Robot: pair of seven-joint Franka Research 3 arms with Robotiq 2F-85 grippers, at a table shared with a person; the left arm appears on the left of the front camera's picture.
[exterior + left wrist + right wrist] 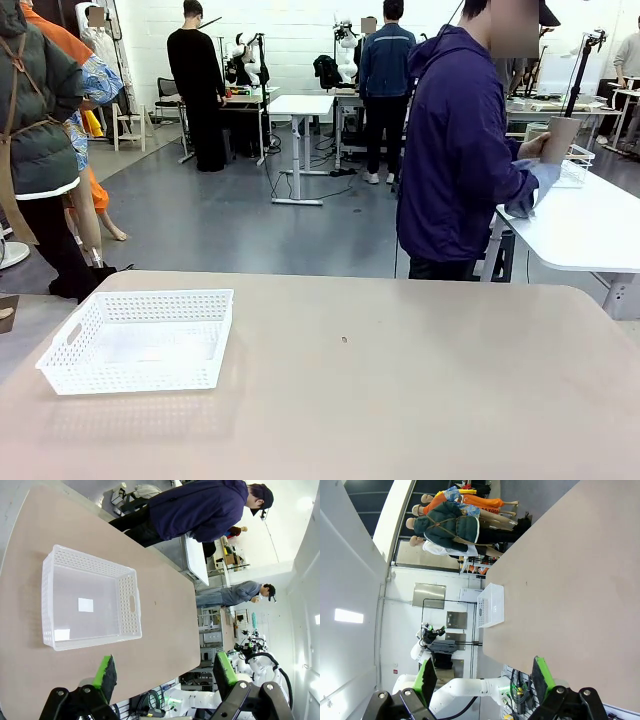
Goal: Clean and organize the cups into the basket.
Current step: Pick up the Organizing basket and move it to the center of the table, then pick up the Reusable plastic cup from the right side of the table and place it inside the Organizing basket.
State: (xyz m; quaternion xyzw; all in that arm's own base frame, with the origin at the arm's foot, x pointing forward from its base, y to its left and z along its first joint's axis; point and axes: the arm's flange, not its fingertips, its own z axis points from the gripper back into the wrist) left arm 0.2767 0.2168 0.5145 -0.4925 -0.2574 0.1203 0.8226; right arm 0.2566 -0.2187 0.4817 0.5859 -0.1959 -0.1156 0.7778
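Observation:
The white lattice basket [140, 340] sits empty on the tan table at the left; it also lies under the left wrist camera as the basket [90, 605] and far off as the basket [491, 605]. Beyond the table's far edge a person in a dark blue jacket [455, 150] faces a side table and holds a tan cup [560, 138] with a cloth against it. My left gripper [165, 672] hangs open above the table, clear of the basket. My right gripper [485, 675] is open too, nothing between its green pads.
A white side table [590, 225] stands at the far right with a wire basket [577, 165] on it. A small dark speck [344, 340] marks the tan tabletop [400, 400]. Other people stand far back in the room.

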